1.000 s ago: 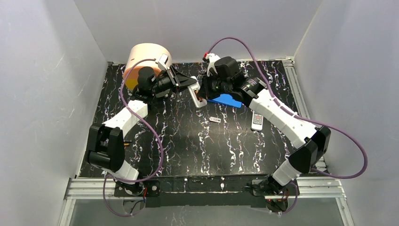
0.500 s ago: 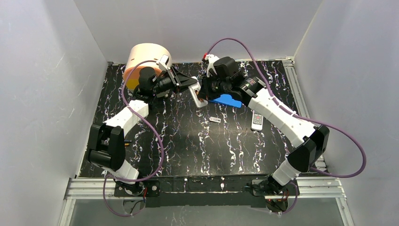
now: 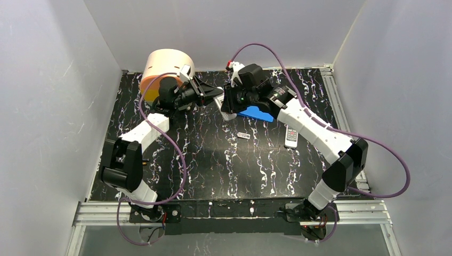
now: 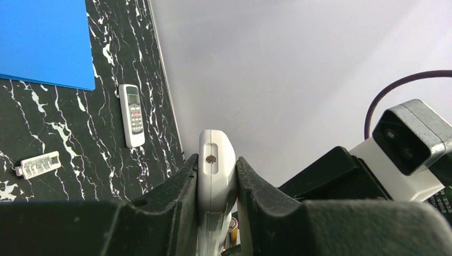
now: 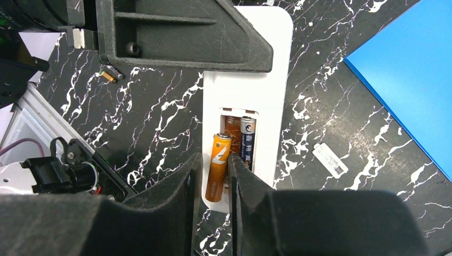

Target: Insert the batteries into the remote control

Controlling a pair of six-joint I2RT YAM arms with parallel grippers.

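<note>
Right wrist view showed the right gripper [image 5: 214, 160] with jaws close around an orange battery [image 5: 219, 149], which lay slanted in the open compartment [image 5: 239, 114] of the white remote [image 5: 280, 69], beside a dark battery [image 5: 248, 141]; whether it really pinched, I could not tell. The left gripper [image 4: 216, 170] pinched the remote

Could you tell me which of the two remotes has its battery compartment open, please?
The white remote clamped in the left gripper: its compartment is open, with batteries inside. The other remote lies keypad-up on the table.

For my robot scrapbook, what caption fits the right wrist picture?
Orange battery sits between the right gripper's fingers over the white remote's open compartment, beside a dark battery.
</note>
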